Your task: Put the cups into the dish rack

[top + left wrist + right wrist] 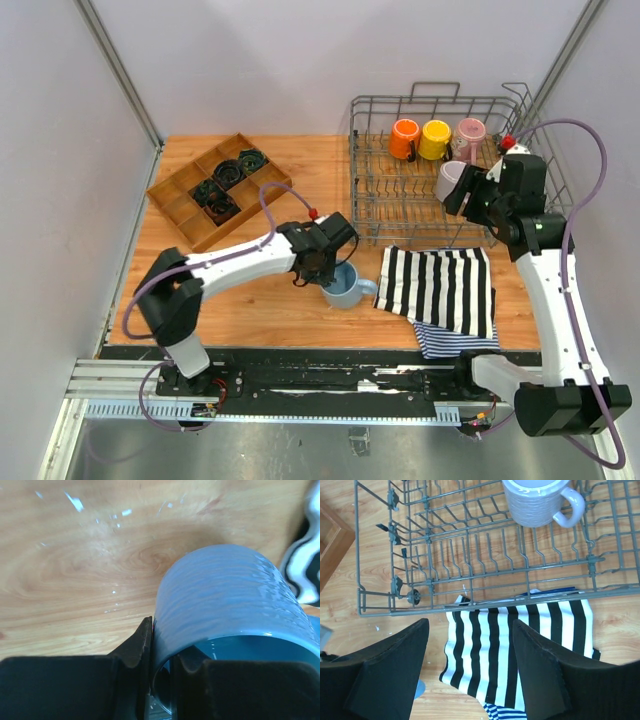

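The light blue cup (347, 288) (225, 595) is being lifted off the wooden table just in front of the dish rack (358, 205) (485, 601). My left gripper (326, 274) (162, 630) is shut on it, pinching its wall with one finger outside and one inside the rim. Orange (404, 138), yellow (435, 139) and pink (468, 135) cups stand along the rack's back row. A grey cup (450, 180) (535, 500) sits further forward in the rack. My right gripper (464, 192) (471, 625) hovers open by the rack's front edge, just in front of the grey cup, holding nothing.
A black-and-white striped cloth (440, 285) (510, 650) lies on the table against the rack's front, with a blue-striped one under it. A compartmented wooden tray (215, 185) holding dark coiled items stands at the back left.
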